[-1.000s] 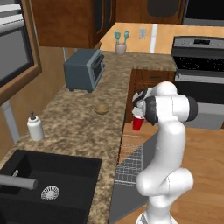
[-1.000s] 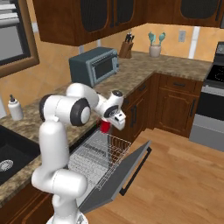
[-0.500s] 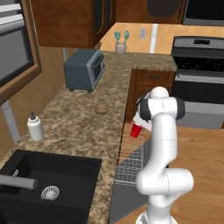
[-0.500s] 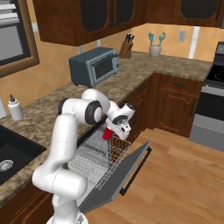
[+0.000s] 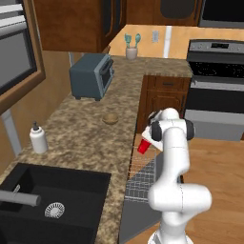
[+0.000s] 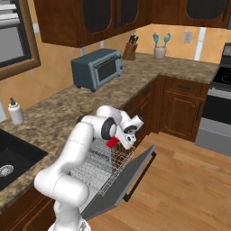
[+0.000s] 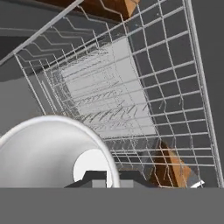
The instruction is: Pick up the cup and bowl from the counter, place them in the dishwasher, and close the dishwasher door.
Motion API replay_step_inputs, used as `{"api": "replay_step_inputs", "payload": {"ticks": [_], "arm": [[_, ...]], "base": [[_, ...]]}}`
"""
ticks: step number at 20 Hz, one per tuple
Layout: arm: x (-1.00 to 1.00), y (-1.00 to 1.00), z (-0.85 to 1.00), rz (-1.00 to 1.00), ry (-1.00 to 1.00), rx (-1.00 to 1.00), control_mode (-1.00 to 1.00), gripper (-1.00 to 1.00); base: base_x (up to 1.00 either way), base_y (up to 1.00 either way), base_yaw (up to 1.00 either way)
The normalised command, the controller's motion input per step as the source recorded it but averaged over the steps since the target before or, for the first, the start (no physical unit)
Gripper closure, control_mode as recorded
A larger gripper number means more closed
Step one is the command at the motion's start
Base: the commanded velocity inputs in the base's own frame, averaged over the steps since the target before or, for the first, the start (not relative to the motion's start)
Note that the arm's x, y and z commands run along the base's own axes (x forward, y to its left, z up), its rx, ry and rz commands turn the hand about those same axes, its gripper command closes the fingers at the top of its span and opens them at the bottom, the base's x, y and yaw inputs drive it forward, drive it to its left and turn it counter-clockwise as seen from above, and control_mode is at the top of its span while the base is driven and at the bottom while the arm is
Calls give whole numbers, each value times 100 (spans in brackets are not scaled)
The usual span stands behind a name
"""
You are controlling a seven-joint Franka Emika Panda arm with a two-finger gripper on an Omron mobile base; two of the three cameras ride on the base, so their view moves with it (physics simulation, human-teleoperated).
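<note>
The gripper (image 5: 147,141) is clamped tight on the red cup (image 5: 142,147), holding it just above the white wire rack (image 6: 101,160) of the dishwasher (image 5: 138,190), whose grey door (image 6: 122,180) lies pulled down beneath. The tan-brown bowl (image 5: 110,118) sits on the granite counter (image 5: 81,143) beside and behind the gripper, with the toaster oven (image 5: 91,75) farther back.

I see a bright red cup (image 5: 143,147) mid-frame, tan bowl (image 5: 110,118) on speckled brown counter (image 5: 76,133), white wire rack (image 6: 101,161).
</note>
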Motion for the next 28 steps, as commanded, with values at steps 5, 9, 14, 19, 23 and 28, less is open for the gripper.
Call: {"api": "replay_step_inputs", "payload": {"ticks": [5, 9, 14, 19, 23, 28], "arm": [[50, 10, -72, -7, 10, 3, -100, 100], [11, 17, -77, -9, 0, 0, -100, 100], [0, 16, -71, -10, 0, 0, -100, 100], [-1, 13, -41, -13, 0, -3, -100, -100], [-17, 0, 4, -16, -5, -5, -100, -100], [-44, -24, 57, -16, -14, -8, -100, -100]], "base": [[0, 0, 0], [0, 0, 0], [0, 0, 0], [0, 0, 0], [0, 0, 0], [0, 0, 0]]}}
